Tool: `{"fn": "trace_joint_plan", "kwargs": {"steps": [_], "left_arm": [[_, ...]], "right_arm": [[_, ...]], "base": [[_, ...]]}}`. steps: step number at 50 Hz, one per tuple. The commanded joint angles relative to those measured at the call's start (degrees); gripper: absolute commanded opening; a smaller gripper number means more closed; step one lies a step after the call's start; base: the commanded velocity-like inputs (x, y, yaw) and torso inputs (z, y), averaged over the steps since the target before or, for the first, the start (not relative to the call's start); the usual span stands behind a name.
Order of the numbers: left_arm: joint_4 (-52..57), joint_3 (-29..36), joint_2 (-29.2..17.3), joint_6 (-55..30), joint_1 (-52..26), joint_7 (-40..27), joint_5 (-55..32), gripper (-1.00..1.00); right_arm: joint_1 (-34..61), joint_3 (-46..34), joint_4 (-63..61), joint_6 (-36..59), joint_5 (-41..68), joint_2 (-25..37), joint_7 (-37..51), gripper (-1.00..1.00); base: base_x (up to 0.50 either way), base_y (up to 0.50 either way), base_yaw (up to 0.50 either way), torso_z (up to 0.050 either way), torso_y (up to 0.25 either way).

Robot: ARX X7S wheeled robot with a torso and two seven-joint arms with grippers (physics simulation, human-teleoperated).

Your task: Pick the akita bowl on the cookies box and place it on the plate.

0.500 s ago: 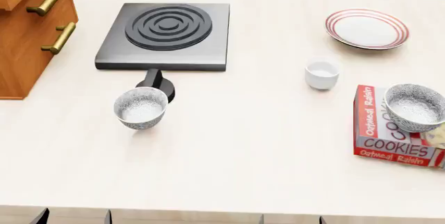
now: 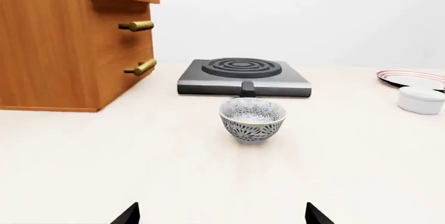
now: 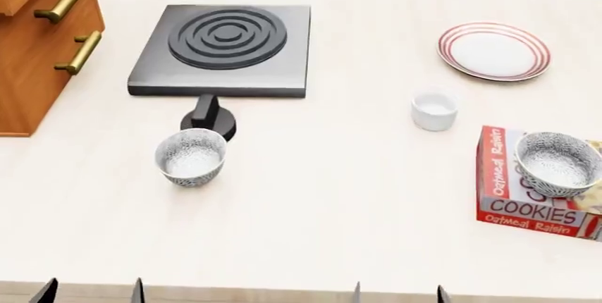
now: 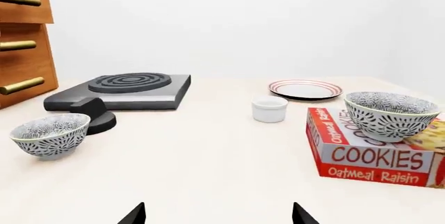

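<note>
The left gripper sits at the near edge of the table, its two dark fingertips spread apart with nothing between them. Straight ahead of it, well apart, stands the second speckled bowl, alone on the tabletop; just beyond that bowl is a black knob, then the grey burner plate. A wooden cabinet with brass handles rises ahead and to the outside of this gripper.

The right gripper also rests at the near table edge, its fingertips parted and holding nothing. In the right wrist view the tips frame bare tabletop. Ahead of it and slightly to its right stands the small white cup. Further to its right, and forward of it, lies the cookies box, flat on the table, with the akita bowl sitting upright on top of it, toward the box's far-right part. The bowl is well apart from both grippers, nearer the right one. The plate lies beyond the cup and the box, farthest ahead of the right gripper.
</note>
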Motion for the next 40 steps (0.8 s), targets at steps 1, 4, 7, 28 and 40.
{"fn": "trace_joint_plan", "kwargs": {"steps": [1, 4, 7, 28, 40], "left_arm": [[8.41, 0.17, -2.05, -2.16, -1.38, -2.22, -1.01, 1.0], [13.42, 0.0, -2.7, -5.09, -1.47, -2.53, -1.72, 1.0], [18.23, -0.05, -3.47, -9.08, -1.86, -3.27, -1.97, 1.0], [29.42, -2.38, -5.32, -16.6, -1.81, -4.73, -7.92, 1.0], [29.31, -2.04, -5.85, -16.23, -1.68, -5.24, -8.42, 1.0]], "right_arm": [[-0.04, 0.03, -10.94, 2.35, 2.09, 1.92, 1.96, 1.0], [1.17, 0.63, -16.64, 7.47, 3.06, 2.62, 2.86, 1.0], [1.92, 0.94, -21.89, 12.08, 3.43, 3.39, 3.89, 1.0], [1.39, 2.59, -36.3, 14.91, 3.9, 6.63, 6.53, 1.0], [1.18, 2.16, -36.2, 14.2, 4.26, 7.19, 6.96, 1.0]], "base": [[0.5, 0.0, 0.0, 0.0, 0.0], [0.5, 0.0, 0.0, 0.0, 0.0], [0.5, 0.0, 0.0, 0.0, 0.0], [0.5, 0.0, 0.0, 0.0, 0.0], [0.5, 0.0, 0.0, 0.0, 0.0]]}}
